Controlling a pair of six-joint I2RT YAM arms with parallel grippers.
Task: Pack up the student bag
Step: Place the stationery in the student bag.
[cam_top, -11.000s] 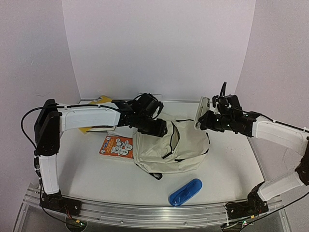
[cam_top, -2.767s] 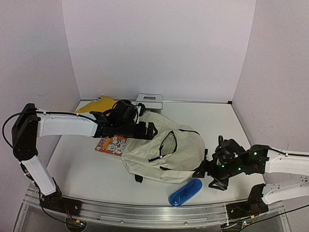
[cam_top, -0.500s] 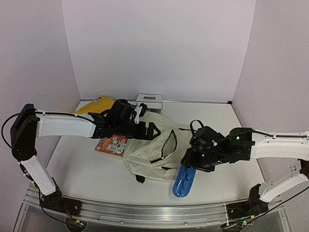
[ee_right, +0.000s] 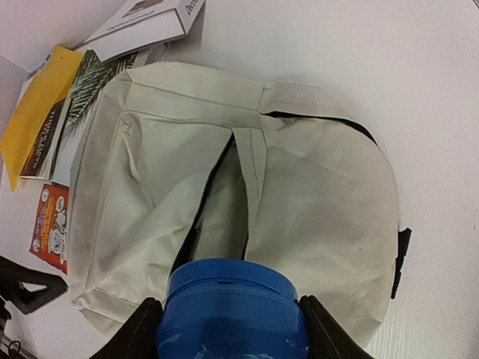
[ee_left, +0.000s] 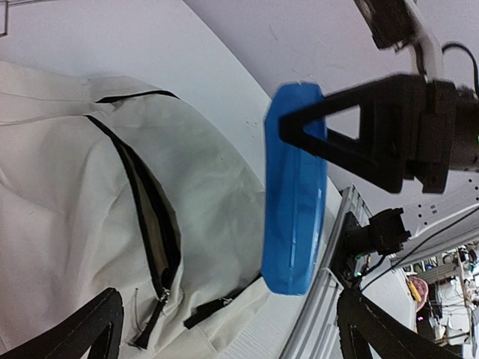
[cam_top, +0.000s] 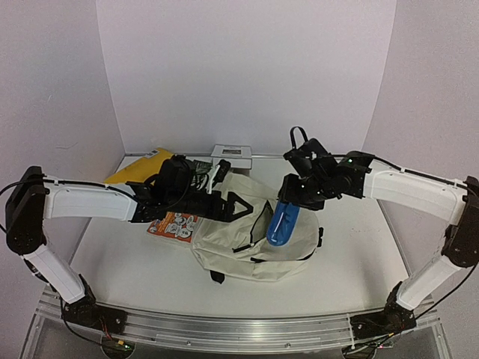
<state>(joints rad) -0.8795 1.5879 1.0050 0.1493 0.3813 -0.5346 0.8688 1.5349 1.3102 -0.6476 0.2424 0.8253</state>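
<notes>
The student bag (cam_top: 239, 243) lies flat mid-table, cream fabric with black zippers; a slit-like pocket (ee_right: 218, 200) gapes open. My right gripper (cam_top: 294, 196) is shut on a blue oblong case (cam_top: 282, 222), which hangs nearly upright above the bag's right half. In the right wrist view the case (ee_right: 232, 303) fills the gap between my right gripper's (ee_right: 232, 333) black fingers, just below the open pocket. My left gripper (cam_top: 241, 207) stands open over the bag's upper left, holding nothing. The left wrist view looks across the bag (ee_left: 67, 187) at the case (ee_left: 294, 187); my left gripper (ee_left: 224, 336) is spread wide.
Behind and left of the bag lie a yellow book (cam_top: 137, 165), an orange picture booklet (cam_top: 174, 224) and a white book (cam_top: 232, 154). A leaf-patterned book (ee_right: 88, 84) is partly under the bag's top edge. Walls close the table's left, back and right sides.
My right gripper has lifted the blue case off the table's front and carried it up and back over the bag. The left arm shifted slightly, still open.
</notes>
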